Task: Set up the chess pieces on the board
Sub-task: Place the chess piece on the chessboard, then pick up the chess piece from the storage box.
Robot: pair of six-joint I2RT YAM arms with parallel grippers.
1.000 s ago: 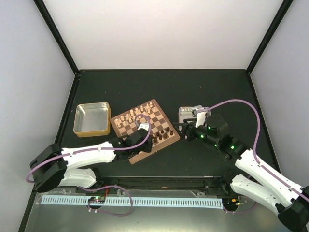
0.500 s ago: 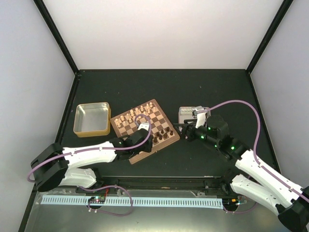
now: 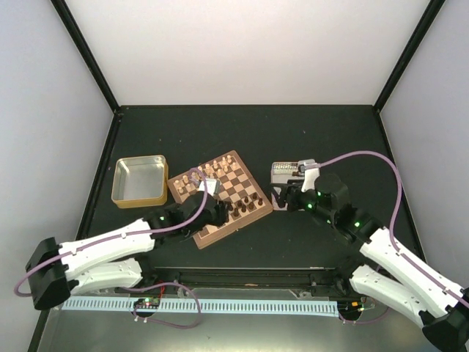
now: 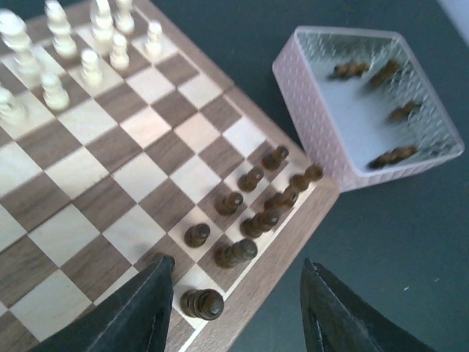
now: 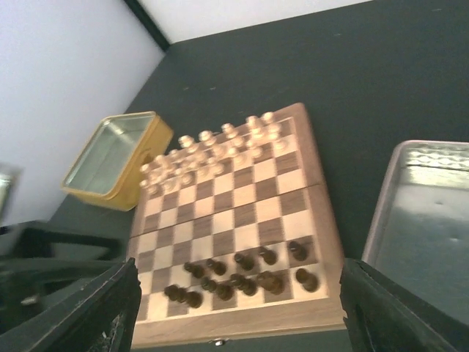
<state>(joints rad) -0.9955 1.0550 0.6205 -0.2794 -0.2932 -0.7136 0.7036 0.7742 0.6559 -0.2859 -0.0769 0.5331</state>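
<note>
Your left hand point(image 4: 234, 282) spreads wide, empty, above the dark chessmen point(image 4: 253, 220) at the board's point(image 3: 233, 176) 4 o'clock edge. Your right hand point(image 5: 238, 282), even wider and empty, hovers at its 3 o'clock.

Chess pieces point(image 4: 203, 303) stand on the board point(image 4: 73, 172), cream opposite dark.

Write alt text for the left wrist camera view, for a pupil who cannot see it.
A wooden chessboard fills the view, with dark pieces bunched at its near right corner and cream pieces at the far left. Beside that corner sits a pinkish tin with a few more dark ones lying inside; the open end effector frames the bottom.
</note>
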